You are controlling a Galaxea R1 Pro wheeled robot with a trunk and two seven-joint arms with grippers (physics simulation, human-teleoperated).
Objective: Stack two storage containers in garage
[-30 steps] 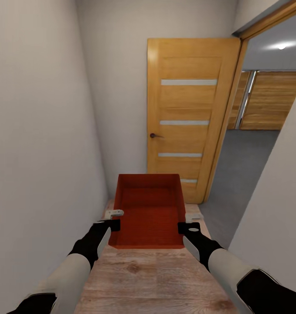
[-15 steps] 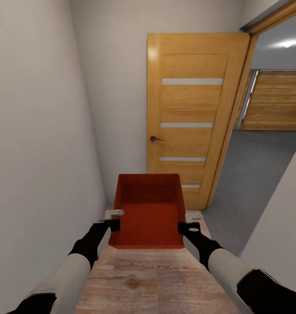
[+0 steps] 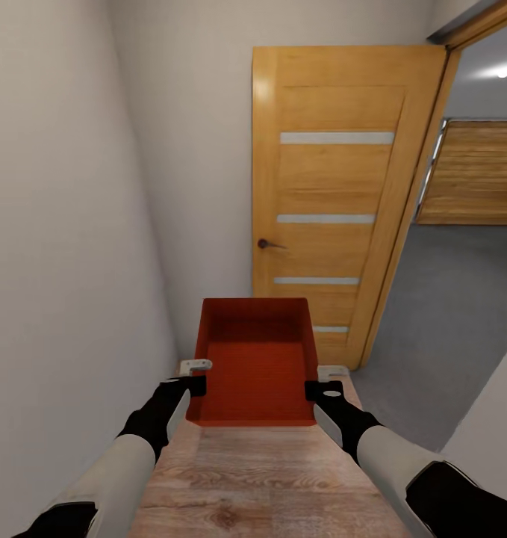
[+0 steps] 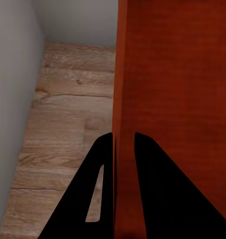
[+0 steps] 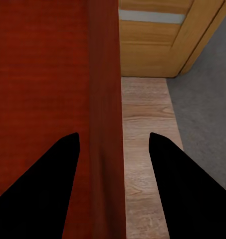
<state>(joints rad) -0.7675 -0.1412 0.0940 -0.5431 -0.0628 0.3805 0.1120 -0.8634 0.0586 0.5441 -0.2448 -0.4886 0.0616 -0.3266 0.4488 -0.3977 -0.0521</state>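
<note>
The robot is carrying one storage container (image 3: 254, 359) down a narrow passage, holding it out in front of its trunk, above the light wood plank flooring (image 3: 260, 478). It is an orange-red open-topped box, level, its open top showing an empty ribbed bottom. The left gripper (image 3: 196, 385) is pinching the box's left wall; in the left wrist view its dark fingers (image 4: 147, 169) are sitting on both sides of that thin wall, so it is closed on it. The right gripper (image 3: 322, 390) is gripping the right wall in the same way, with one finger inside the box and one outside, though there the gap between fingers looks wider and I cannot tell how firmly the pads are pressing.

A grey wall (image 3: 51, 224) is running close along the left. Ahead stands an open wooden door (image 3: 335, 194) with pale horizontal strips, swung back against the far wall. To its right the doorway is opening onto a dark grey concrete floor (image 3: 447, 314) and a timber-slatted wall (image 3: 477, 172) at the far side, which I take to be the garage.

So this looks like the transport step. The next move, as I judge it, calls for turning right through the doorway while keeping the box clear of the door edge and frame, then lowering it onto the concrete.
</note>
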